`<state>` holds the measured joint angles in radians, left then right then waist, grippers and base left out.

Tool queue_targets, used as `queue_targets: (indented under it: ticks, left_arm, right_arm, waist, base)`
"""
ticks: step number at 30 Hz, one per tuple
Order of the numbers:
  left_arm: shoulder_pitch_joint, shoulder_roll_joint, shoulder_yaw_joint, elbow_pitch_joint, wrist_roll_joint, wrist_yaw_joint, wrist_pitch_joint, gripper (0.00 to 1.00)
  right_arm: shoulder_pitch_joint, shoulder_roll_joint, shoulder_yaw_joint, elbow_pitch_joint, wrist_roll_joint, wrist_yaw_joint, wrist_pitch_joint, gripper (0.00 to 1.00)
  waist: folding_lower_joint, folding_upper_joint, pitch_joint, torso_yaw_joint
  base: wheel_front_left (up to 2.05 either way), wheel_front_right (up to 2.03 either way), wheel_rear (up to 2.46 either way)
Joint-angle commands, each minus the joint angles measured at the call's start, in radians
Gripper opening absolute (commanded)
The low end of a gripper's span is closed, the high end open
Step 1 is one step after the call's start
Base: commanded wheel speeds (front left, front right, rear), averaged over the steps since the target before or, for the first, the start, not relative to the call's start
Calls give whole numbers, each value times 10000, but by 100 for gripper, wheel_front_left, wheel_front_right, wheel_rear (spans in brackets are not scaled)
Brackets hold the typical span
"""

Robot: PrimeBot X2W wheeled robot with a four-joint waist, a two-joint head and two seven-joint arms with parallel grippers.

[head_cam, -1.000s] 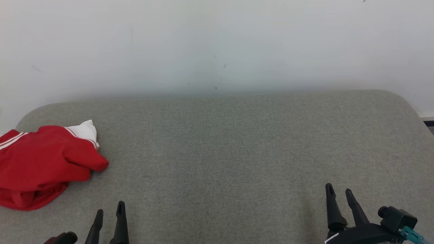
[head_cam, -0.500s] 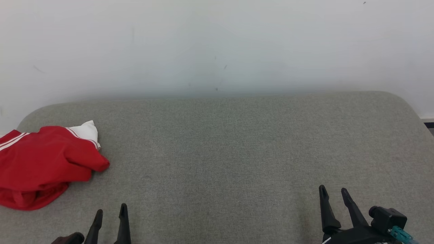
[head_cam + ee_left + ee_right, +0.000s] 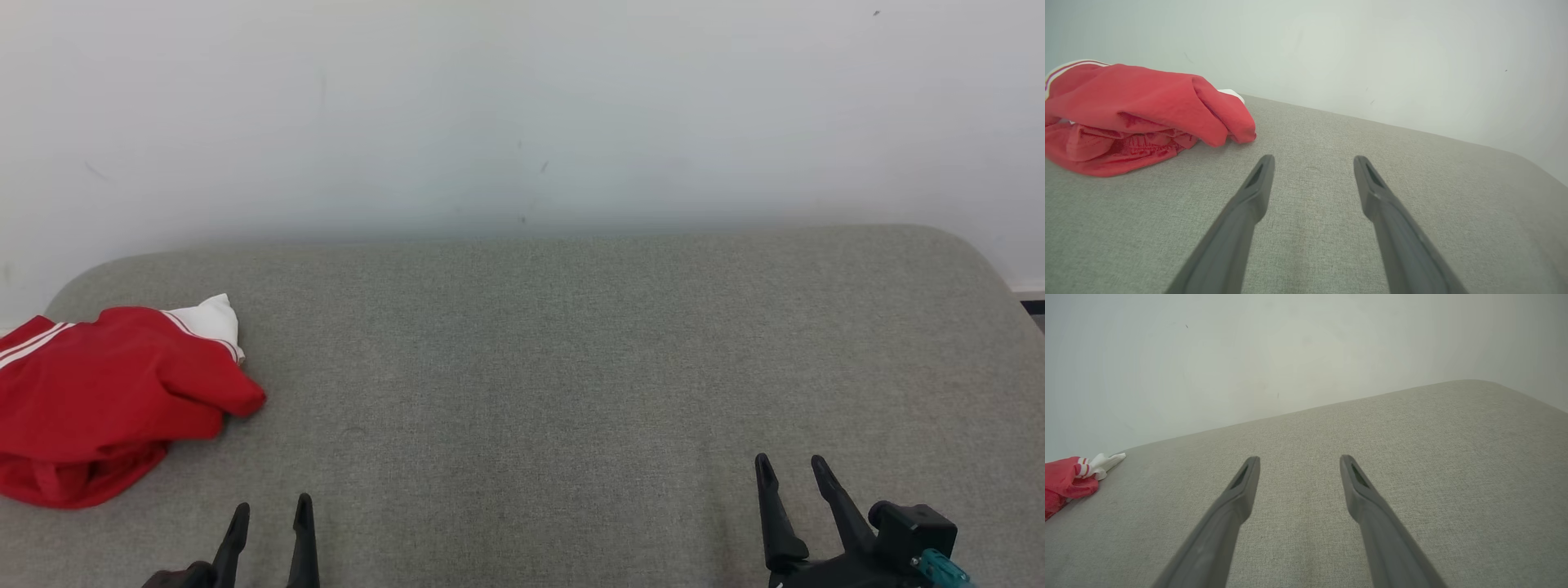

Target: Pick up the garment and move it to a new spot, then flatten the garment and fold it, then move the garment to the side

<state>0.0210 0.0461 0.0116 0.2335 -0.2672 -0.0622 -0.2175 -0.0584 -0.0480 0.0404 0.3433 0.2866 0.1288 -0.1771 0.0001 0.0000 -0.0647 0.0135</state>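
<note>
Both my left gripper [image 3: 272, 506] and right gripper [image 3: 790, 463] gape empty, so I fear a shallow pinch drags the bunched garment [image 3: 114, 400] off the edge of the cushion [image 3: 571, 367].

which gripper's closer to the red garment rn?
Left. The left gripper hovers open just right of the red garment, apart from it. The right gripper, also open, is far across the grey cushion.
</note>
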Motion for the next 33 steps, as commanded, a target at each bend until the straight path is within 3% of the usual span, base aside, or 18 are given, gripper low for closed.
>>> queue_targets:
  ticks: [1, 19, 33]
  left_arm:
    - [69, 54, 6, -6, 268, -39, -99, 100]
    - [159, 64, 46, 74, 1428, -16, -427, 100]
    - [126, 64, 73, 227, 1348, -106, -476, 100]
  right_arm:
    - [72, -34, 32, 2, -257, 30, -113, 100]
    - [77, -35, 193, 203, -1482, 33, -447, 100]
    - [63, -35, 212, 336, -1616, 34, -539, 100]
  waist:
    - [-1, 0, -18, -6]
    - [-1, 0, -179, 10]
    - [-1, 0, -243, 22]
  base:
    - [0, 0, 0]
    - [0, 0, 0]
    - [0, 0, 0]
